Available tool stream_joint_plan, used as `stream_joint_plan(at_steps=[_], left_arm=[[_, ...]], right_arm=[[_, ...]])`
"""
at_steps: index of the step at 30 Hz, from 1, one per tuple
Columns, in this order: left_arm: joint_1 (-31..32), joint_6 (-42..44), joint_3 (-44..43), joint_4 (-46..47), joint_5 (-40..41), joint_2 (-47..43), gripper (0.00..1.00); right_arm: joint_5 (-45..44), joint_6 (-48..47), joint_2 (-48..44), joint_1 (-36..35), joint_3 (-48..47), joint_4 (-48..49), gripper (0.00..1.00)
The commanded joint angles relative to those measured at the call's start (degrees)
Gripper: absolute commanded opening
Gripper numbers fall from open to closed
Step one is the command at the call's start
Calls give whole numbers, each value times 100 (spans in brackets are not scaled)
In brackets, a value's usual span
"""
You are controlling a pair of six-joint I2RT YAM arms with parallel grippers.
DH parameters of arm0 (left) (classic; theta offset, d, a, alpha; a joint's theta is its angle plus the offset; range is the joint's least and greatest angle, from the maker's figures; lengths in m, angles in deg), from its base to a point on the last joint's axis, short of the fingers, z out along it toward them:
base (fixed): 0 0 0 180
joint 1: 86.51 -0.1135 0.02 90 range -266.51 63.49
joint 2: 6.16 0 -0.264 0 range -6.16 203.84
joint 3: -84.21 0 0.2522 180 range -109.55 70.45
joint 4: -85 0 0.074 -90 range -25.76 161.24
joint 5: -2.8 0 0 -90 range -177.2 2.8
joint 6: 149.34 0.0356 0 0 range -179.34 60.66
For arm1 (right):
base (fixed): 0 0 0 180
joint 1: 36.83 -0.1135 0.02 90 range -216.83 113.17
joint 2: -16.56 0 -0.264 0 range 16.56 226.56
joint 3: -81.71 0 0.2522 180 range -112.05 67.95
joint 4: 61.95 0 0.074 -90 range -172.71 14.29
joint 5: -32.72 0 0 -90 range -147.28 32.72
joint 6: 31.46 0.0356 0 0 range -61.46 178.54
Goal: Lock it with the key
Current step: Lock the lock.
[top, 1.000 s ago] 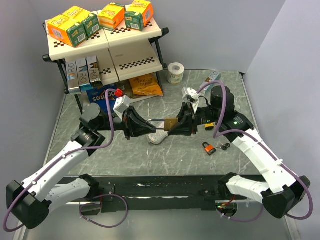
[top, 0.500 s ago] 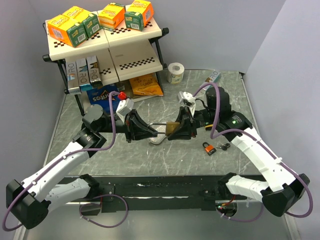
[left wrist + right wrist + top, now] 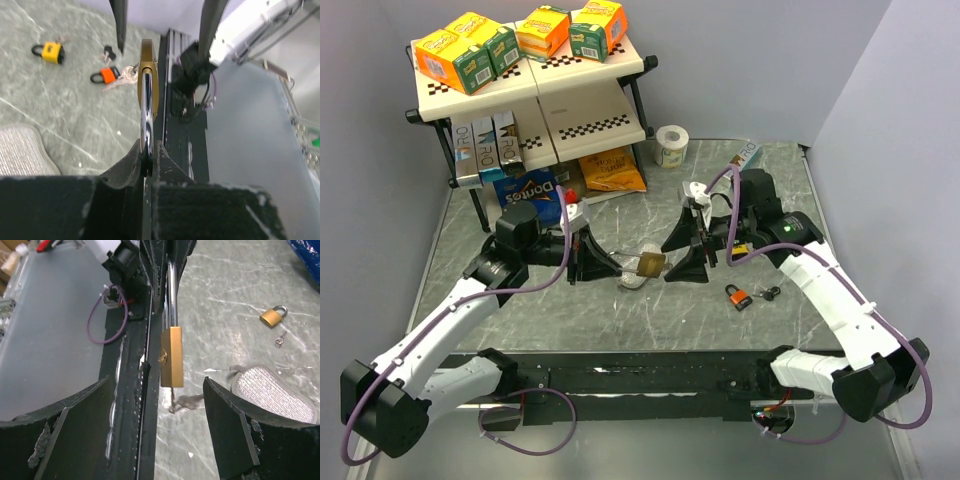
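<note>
Left gripper point(image 3: 149, 152) clamped on shackle point(image 3: 145, 115) of brass padlock point(image 3: 148, 55), body jutting forward past its tips. Right gripper point(image 3: 158, 390) spread wide, padlock just ahead, not touching.

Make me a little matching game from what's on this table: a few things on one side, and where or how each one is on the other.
Things:
1. brass padlock
2. orange padlock
3. paper roll
4. right gripper

States:
A. standing at the back of the table
B. open, holding nothing
C. held by its shackle in the left gripper
D. lying loose on the table

Pairs: 1-C, 2-D, 3-A, 4-B
</note>
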Motion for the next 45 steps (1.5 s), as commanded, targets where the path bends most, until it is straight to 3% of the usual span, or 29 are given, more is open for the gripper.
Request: stream_joint_plan(at_steps=[1,13,16,17,19,20,22,23,25,26,28,30,31,32,36,39,45], left_arm=[[-6,876,-436,-416,-507,-116,1],[20,1528,-815,-1041,-754,209,1],[38,1023,-815,-744,-570,244,1],[29,923,-832,-716,-491,262,1],[29,765,-911,-777,-341,254,1],[29,607,-885,-620,-97,236,1],[-50,195,-728,-366,63,114,1],[-76,62,-666,-146,186,69,3],[-85,-349,-587,5,939,-45,12],[-111,-518,-630,5,1247,-54,31],[-304,-974,-866,-117,1926,-54,58],[-636,-1239,-894,-57,2006,-133,80],[-708,-1458,-903,-65,2041,-177,85],[-744,-1608,-903,-74,2180,-212,99],[-753,-2188,-1113,-425,2638,-213,96],[-866,-2995,-1131,-557,3148,-212,96],[-1192,-3997,-1000,-48,2656,7,96]], right_arm=[[29,-726,-56,33,-306,-627,81],[-348,-445,339,-678,-175,-275,80],[-392,-260,401,-749,-131,-56,64],[-427,-207,410,-749,-122,75,51],[-593,-76,358,-749,-96,252,36],[-638,38,322,-749,-52,383,20],[-717,118,252,-758,71,717,2],[-796,257,243,-749,106,823,0],[-884,364,260,-758,116,1043,0],[-1032,538,261,-749,133,1148,0],[-1183,794,200,-732,194,1647,0],[-1410,1207,138,-714,361,2079,0],[-1490,1339,85,-731,423,2481,0],[-1578,1531,67,-731,501,2650,0],[-2779,2095,-56,-731,845,3871,0],[-3143,2498,75,-731,845,4382,0],[-3951,2694,295,-1082,792,4814,0]])
